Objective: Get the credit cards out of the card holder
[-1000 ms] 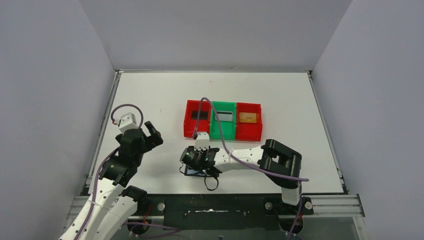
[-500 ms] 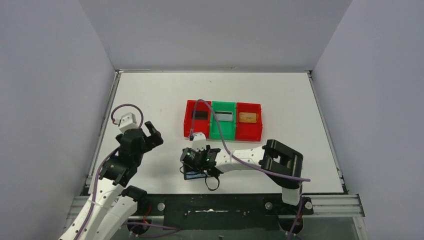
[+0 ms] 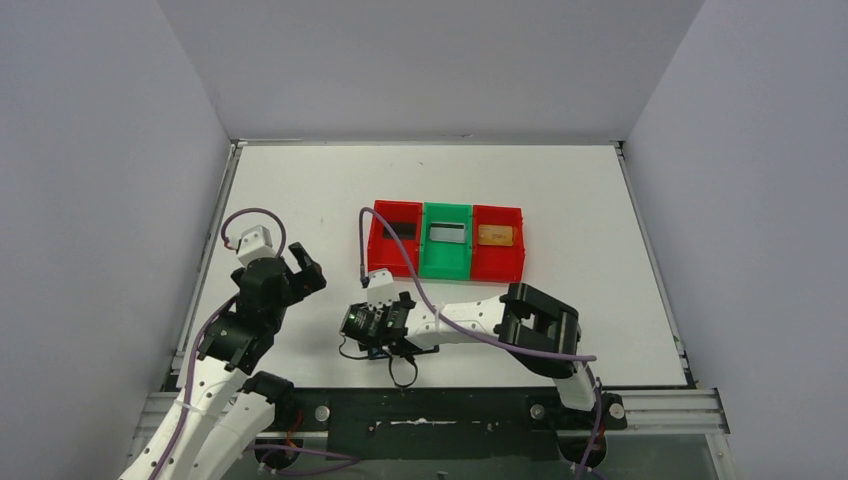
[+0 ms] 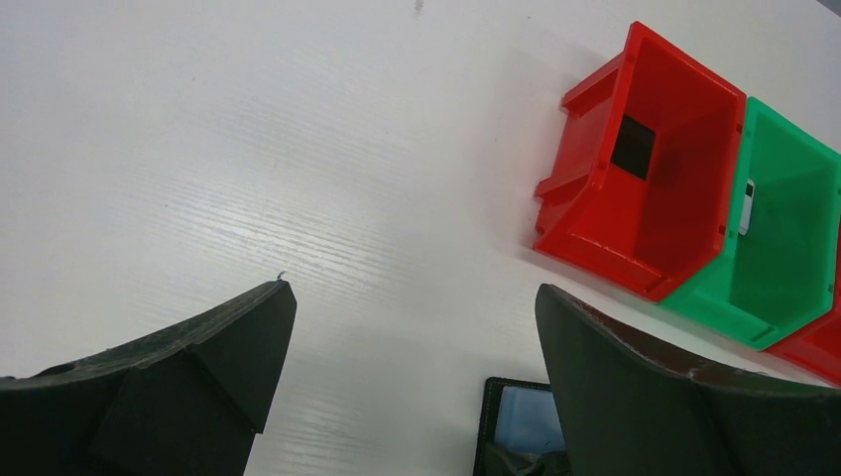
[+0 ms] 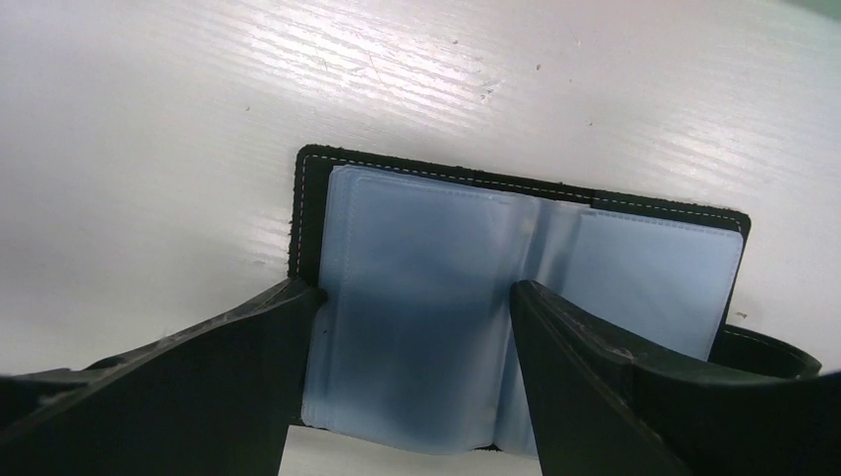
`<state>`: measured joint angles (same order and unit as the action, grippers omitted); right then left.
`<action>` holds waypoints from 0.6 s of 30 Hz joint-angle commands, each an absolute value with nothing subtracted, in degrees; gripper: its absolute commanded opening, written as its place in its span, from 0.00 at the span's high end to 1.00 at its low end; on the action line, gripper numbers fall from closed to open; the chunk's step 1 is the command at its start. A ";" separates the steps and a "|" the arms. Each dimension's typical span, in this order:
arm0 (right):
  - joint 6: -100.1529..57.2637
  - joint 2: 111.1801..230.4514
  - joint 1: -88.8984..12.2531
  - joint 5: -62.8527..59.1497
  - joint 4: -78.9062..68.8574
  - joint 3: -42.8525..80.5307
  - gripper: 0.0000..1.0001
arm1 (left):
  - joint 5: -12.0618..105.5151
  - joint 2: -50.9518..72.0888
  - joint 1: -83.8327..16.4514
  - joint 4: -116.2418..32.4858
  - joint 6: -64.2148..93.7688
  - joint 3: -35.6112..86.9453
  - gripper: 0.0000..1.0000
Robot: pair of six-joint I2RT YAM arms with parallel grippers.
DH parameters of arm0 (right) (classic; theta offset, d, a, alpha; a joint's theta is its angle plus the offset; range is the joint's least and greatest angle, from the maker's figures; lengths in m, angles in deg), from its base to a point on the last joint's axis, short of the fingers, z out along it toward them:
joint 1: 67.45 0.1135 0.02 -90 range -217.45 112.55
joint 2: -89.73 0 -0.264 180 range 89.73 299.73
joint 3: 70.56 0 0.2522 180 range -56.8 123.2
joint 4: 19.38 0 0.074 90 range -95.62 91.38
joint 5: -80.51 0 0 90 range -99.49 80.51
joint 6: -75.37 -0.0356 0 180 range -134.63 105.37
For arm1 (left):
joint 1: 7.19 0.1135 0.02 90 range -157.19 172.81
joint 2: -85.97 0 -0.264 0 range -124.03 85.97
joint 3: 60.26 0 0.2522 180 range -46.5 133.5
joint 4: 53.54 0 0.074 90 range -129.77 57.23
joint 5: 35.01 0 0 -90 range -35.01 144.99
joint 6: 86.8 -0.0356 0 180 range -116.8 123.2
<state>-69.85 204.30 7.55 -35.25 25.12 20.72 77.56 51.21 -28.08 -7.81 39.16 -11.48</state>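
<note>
As the right jaws gape empty, half the open card holder (image 5: 516,238) lies between them.

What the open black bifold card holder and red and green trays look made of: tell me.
Card holder: matte black leather or imitation, pale edge stitching; glossy translucent bluish plastic sleeves. Red tray, green tray: seemingly rigid moulded plastic, glossy walls.

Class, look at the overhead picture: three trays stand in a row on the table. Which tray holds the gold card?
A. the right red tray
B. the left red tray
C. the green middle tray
A: the gold card lies flat inside the right red tray, at the right-hand end of the row.
</note>
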 commanded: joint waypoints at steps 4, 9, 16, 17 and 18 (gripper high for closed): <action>-73.38 209.64 9.71 -41.20 36.39 25.64 0.36 | 77.83 51.65 -27.76 -9.67 39.30 -10.47 0.06; -72.66 205.48 9.14 -39.25 29.46 21.51 0.55 | 77.89 51.44 -27.76 -9.66 39.32 -10.38 0.06; -71.41 196.84 5.86 -31.13 15.01 10.86 0.70 | 77.75 51.26 -27.61 -9.68 39.32 -10.38 0.06; -71.17 196.39 5.49 -30.24 13.98 10.43 0.65 | 77.82 51.18 -27.58 -9.63 39.32 -10.38 0.06; -71.22 196.07 5.26 -29.87 13.86 10.55 0.63 | 77.76 51.13 -27.58 -9.63 39.32 -10.42 0.06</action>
<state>-72.08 199.21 6.59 -34.49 18.91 12.61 77.51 51.23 -28.05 -7.81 39.16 -11.48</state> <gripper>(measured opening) 0.325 0.943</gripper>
